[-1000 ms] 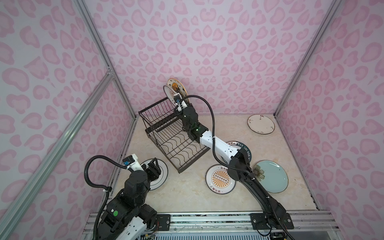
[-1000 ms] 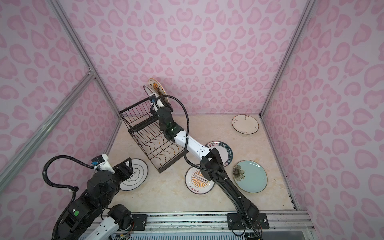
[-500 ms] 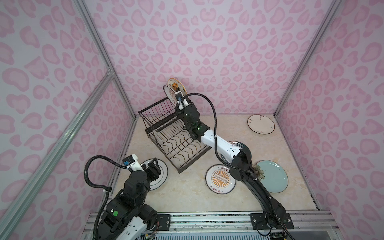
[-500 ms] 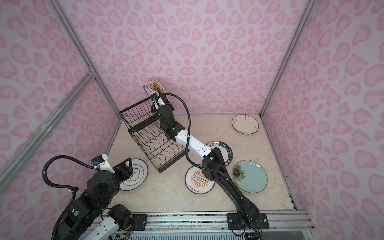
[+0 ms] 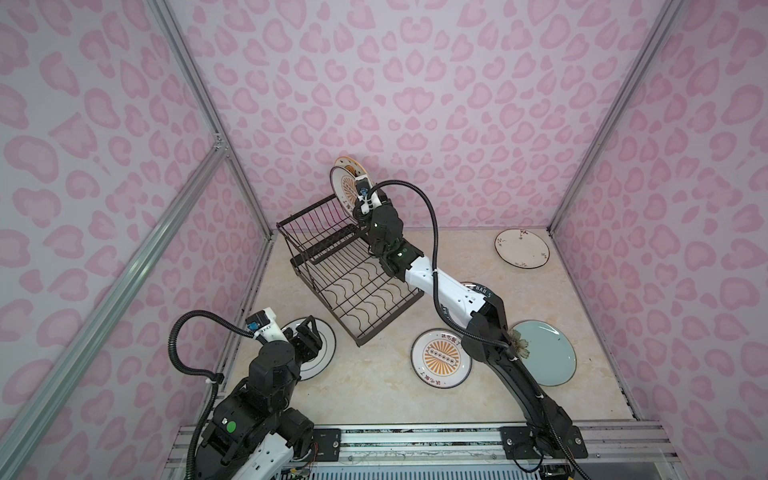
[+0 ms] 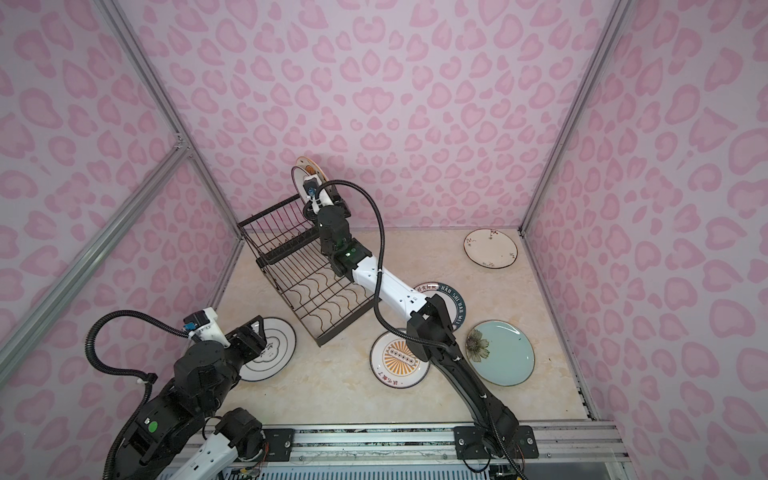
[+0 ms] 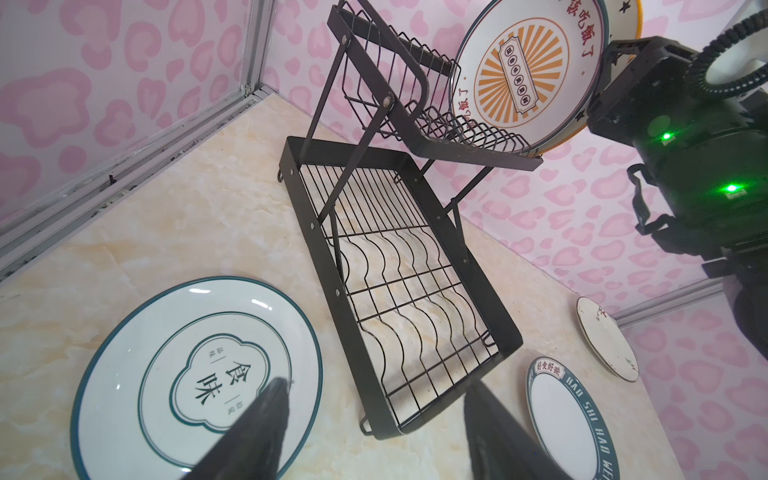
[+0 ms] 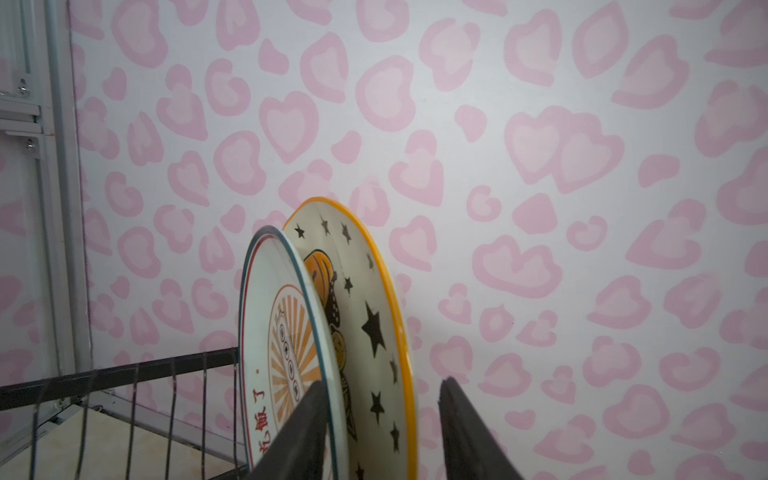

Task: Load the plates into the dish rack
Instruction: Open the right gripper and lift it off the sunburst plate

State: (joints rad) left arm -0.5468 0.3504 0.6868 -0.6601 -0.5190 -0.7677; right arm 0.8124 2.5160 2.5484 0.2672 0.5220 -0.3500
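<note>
Pink heart-print walls (image 5: 415,83) close in a beige marbled counter (image 5: 374,395). At the counter's 12 o'clock edge, the right end effector (image 8: 382,380) has its jaws parted on either side of the star plate (image 8: 374,291). A gap shows between one finger and the plate's orange rim, so nothing is gripped. The star plate stands on edge, with the sunburst plate (image 8: 274,311) on edge just in front of it; whether the two touch cannot be told. Both sit in the raised slotted tier of the dish rack (image 7: 324,257), which fills the counter's 11 o'clock part.

At 8 o'clock the left end effector (image 7: 378,381) is spread wide and empty over the teal-rimmed plate (image 7: 187,374), which lies flat beside the rack's lower tray.

Four more plates lie flat on the counter:
- The second sunburst plate (image 5: 441,358) is at 6 o'clock, near the rack's front corner.
- The lettered-rim plate (image 7: 569,415) is near the centre, partly under the right arm.
- The blue-green plate (image 5: 544,353) is at 4 o'clock.
- The floral plate (image 5: 521,248) is at 1 o'clock, near the back corner.
</note>
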